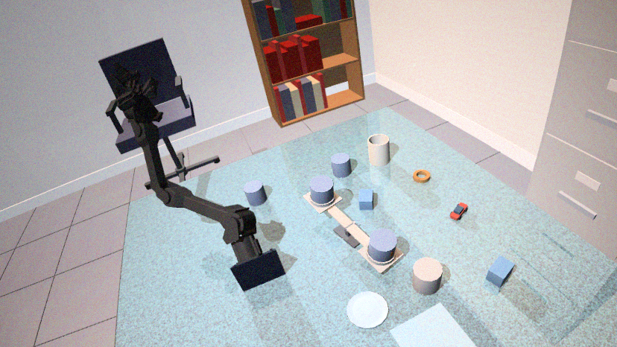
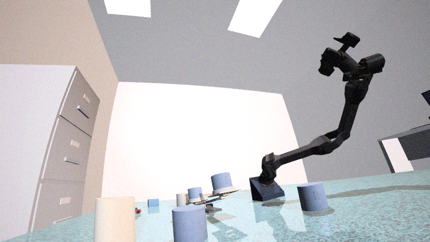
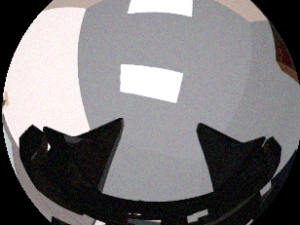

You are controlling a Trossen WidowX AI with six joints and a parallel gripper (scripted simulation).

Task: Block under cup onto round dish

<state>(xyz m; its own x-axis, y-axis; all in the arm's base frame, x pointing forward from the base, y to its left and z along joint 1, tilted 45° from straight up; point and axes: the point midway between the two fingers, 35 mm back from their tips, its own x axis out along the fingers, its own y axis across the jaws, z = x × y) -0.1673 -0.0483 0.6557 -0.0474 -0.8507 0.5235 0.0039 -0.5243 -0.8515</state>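
In the top view, the arm (image 1: 150,159) (image 2: 349,113) reaches up into the upper left of the frame, its jaws (image 1: 133,80) (image 2: 324,61) well apart from the balance (image 1: 339,215) (image 2: 213,198) in the middle. One cup (image 1: 321,190) (image 2: 222,182) stands on the balance's upper-left end, and its twin (image 1: 382,246) (image 2: 195,193) on the lower-right end. The round dish (image 1: 367,309) lies at the bottom, a little right of centre, with nothing on it. The job seems to be at its opening step: neither cup is lifted, and a side has to be chosen. The block is out of sight, presumably under one of the two. The loose blue blocks (image 1: 366,199) and (image 1: 499,271) (image 2: 152,202) lie on the table (image 1: 172,275) (image 2: 361,216) and are probably not the one wanted.

In the exterior view, the balance tilts. Its nearer end rides high, while the farther end, left of it in the frame, sits low. The weight, and so the block, is likely under the cup on that low end, the lower-right one seen from above. The jaws are up at the upper right, far above both cups. The next move calls for bringing them over to the low cup without brushing the other.

In the wrist view, the jaws stand wide open with nothing between them; beyond is only ceiling and wall, and neither cup shows.
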